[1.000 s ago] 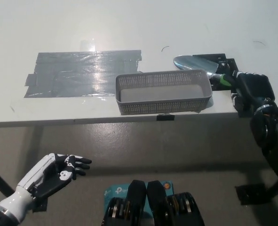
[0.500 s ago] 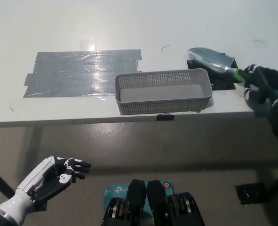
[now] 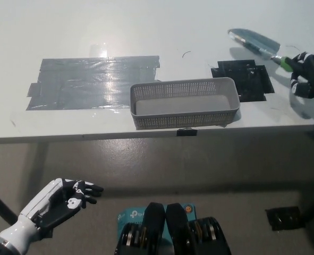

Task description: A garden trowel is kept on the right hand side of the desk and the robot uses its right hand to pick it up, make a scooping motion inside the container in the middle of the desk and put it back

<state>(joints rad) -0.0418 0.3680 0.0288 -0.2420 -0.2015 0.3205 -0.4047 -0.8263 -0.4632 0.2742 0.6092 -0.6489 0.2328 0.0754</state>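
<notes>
Trowel [image 3: 254, 41] gripped by handle in right hand [image 3: 307, 74], aloft beyond black mat [image 3: 243, 79], well right of container [image 3: 184, 103], blade pointing left, likely ready for scooping; left hand [image 3: 65, 197] resting low, fingers spread, empty

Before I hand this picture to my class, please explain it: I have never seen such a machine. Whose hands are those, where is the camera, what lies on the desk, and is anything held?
The single picture comes from a camera on a humanoid robot's head, looking steeply down. On the white desk lie a grey mesh basket in the middle, a patch of grey tape to its left and a black patch to its right. The robot's black right hand grips a garden trowel by the handle, over the desk's right end, outside the basket. Its white left hand rests open, low at the picture's left, holding nothing.
</notes>
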